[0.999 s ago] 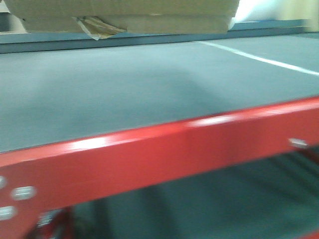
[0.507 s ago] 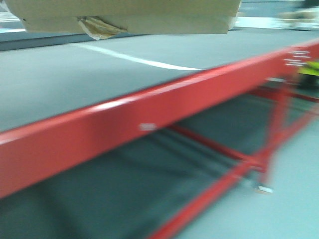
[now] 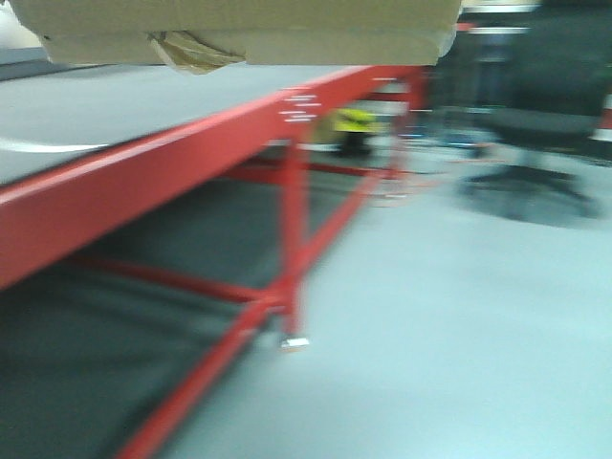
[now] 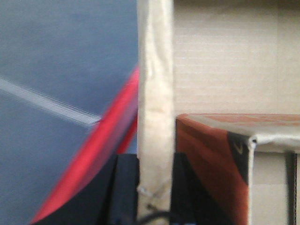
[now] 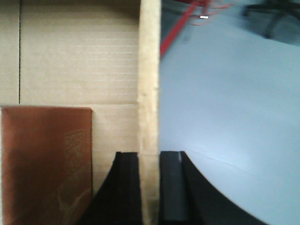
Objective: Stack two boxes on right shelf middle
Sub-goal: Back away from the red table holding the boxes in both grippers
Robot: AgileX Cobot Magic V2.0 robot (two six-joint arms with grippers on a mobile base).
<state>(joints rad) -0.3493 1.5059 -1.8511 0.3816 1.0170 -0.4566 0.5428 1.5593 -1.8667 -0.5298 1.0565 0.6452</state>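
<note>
A brown cardboard box (image 3: 287,24) hangs across the top of the front view, with a crumpled scrap of yellowish tape (image 3: 186,53) at its bottom edge. My left gripper (image 4: 154,187) is shut on the box's left wall (image 4: 154,93), one black finger on each side. My right gripper (image 5: 150,187) is shut the same way on the right wall (image 5: 149,70). A red-brown carton (image 4: 211,159) lies inside the box and also shows in the right wrist view as the carton (image 5: 47,159). A second box does not show. The shelf is out of view.
A red-framed rack (image 3: 143,172) with a grey deck (image 3: 76,105) runs along the left, its upright (image 3: 292,239) standing on the floor. A dark office chair (image 3: 535,143) is at the far right. Something yellow (image 3: 352,121) sits behind the rack. Pale grey floor (image 3: 459,335) spreads to the right.
The view has swung to the right: the red rack slid off to the left, and the floor and chair came into sight. The box stays held in the same place.
</note>
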